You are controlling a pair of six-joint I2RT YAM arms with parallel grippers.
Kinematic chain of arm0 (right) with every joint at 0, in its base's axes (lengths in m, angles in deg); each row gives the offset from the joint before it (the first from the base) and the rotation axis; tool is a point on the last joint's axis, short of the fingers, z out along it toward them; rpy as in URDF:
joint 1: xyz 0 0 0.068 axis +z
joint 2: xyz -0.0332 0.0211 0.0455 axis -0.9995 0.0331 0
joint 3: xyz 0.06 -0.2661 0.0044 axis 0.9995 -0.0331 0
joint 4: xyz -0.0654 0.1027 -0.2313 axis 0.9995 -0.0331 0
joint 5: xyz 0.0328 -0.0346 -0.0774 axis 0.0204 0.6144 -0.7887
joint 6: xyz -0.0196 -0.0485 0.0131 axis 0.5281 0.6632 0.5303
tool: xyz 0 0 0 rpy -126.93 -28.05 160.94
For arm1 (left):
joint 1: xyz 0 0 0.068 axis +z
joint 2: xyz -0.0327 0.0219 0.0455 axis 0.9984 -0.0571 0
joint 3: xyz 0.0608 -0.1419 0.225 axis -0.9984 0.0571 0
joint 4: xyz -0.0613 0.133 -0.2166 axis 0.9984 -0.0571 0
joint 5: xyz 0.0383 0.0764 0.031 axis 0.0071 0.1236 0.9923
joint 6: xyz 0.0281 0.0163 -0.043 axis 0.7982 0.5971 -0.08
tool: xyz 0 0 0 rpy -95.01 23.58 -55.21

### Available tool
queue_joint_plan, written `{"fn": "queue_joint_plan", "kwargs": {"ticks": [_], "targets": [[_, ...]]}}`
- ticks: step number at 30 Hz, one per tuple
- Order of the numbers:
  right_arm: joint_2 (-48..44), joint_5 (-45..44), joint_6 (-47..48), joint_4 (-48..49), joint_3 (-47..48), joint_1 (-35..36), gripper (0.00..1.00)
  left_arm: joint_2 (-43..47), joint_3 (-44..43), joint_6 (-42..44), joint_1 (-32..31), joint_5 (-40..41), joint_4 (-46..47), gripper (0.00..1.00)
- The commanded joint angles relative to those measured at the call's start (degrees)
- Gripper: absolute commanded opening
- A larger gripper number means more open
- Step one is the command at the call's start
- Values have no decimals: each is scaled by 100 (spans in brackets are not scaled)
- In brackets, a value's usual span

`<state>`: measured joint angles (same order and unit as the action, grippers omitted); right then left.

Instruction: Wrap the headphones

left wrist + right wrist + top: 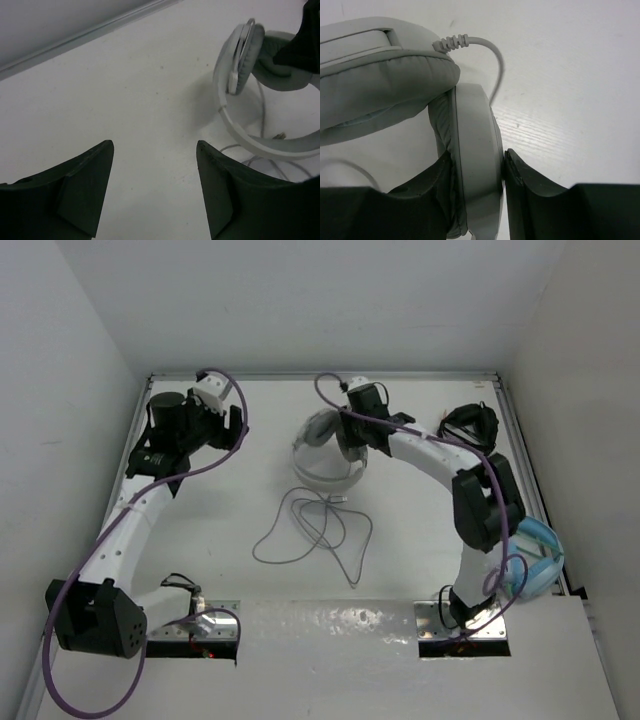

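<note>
The white headphones (318, 462) are held up over the back middle of the table, their headband curving toward me. Their thin grey cable (318, 530) trails in loose loops in front of them. My right gripper (352, 440) is shut on one earcup (475, 135), a finger pressed on each side; the other padded earcup (380, 95) lies just beyond, with the cable's strain relief (451, 42) at its edge. My left gripper (155, 150) stands open over bare table, to the left of the headphones (240, 65), holding nothing.
Black headphones (470, 425) sit at the back right, close to the right arm. Light blue headphones (535, 558) lie by the right wall near that arm's base. A raised rail (85, 37) borders the table's far edge.
</note>
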<state>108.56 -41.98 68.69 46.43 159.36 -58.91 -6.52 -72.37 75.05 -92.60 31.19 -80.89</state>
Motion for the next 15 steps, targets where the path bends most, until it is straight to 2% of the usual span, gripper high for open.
{"fn": "queue_joint_plan", "kwargs": {"ticks": [1, 2, 5, 6, 10, 15], "targets": [[-1098, -1098, -2325, 1306, 66, -71, 0, -173, -512, -614, -11, -457, 242, 64], [-1177, -1160, -2850, 1498, -13, -54, 0, -235, -548, -746, -133, -520, 207, 63], [-1354, -1529, -3338, 1904, -207, 130, 0, -297, -513, -992, -763, 162, 110, 62], [-1345, -1887, -3296, 1922, -172, 227, 0, -323, -504, -1115, -854, 478, 136, 62], [-1345, -2679, -2865, 2176, -137, 728, 0, -525, -714, -1853, -907, 604, 329, 62], [-1354, -2813, -3066, 2256, -154, 860, 0, -578, -1093, -2250, -916, 350, 453, 61]]}}
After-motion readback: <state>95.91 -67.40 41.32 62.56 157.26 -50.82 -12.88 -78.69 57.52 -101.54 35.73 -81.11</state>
